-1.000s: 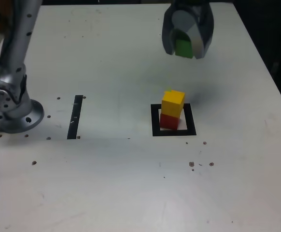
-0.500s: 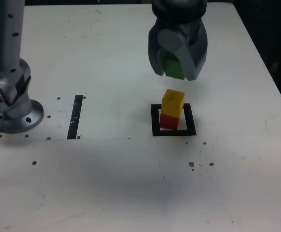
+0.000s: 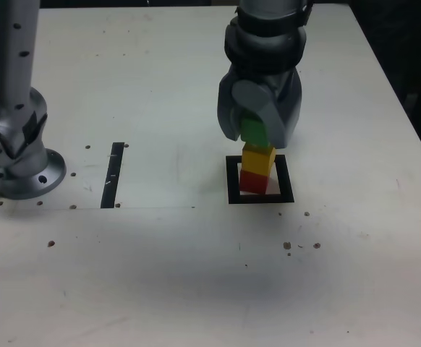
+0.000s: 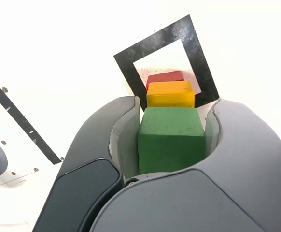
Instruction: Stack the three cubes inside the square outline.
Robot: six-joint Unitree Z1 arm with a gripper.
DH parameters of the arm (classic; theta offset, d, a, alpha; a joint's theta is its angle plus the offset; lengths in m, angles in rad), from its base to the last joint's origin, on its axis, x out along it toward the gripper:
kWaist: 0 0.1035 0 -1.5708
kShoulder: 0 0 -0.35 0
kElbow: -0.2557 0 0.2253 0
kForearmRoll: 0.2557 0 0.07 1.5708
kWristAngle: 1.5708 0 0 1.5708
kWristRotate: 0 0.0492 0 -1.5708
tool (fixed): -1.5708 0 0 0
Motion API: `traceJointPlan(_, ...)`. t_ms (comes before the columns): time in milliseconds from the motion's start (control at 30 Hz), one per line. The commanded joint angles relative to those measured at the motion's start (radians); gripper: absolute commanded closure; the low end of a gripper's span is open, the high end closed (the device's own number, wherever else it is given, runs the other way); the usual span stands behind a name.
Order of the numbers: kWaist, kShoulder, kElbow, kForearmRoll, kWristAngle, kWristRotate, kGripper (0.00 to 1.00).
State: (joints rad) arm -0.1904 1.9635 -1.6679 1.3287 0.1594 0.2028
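The red cube (image 3: 252, 181) sits inside the black square outline (image 3: 231, 181) with the yellow cube (image 3: 257, 158) stacked on top of it. My gripper (image 3: 254, 134) is shut on the green cube (image 3: 254, 131) and holds it right over the yellow one, touching or almost touching its top. In the wrist view the green cube (image 4: 170, 138) is clamped between the two grey jaws, with the yellow cube (image 4: 170, 94), the red cube (image 4: 164, 77) and the outline (image 4: 131, 58) lined up beyond it.
A straight black strip (image 3: 113, 174) lies on the white table to the exterior view's left of the outline. The arm's grey base (image 3: 15, 155) stands at that view's far left. Small dark specks dot the tabletop.
The gripper has come down and toward the stack with the green cube, from high behind the outline to just above the yellow cube. The red and yellow cubes have not moved.
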Motion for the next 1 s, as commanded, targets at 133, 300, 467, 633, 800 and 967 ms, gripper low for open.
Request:
traceJointPlan(133,0.004,0.01,0.034,-0.027,-0.003,-0.001,0.86)
traceJointPlan(300,0.006,0.014,0.042,-0.05,-0.008,0.0,0.86)
traceJointPlan(467,0.017,0.017,0.038,-0.059,-0.001,0.005,0.86)
traceJointPlan(633,0.033,0.025,0.038,-0.062,0.008,0.014,0.83)
traceJointPlan(800,0.038,0.041,0.038,-0.058,0.014,0.021,0.76)
traceJointPlan(967,0.038,0.036,0.032,-0.046,0.012,0.023,0.69)
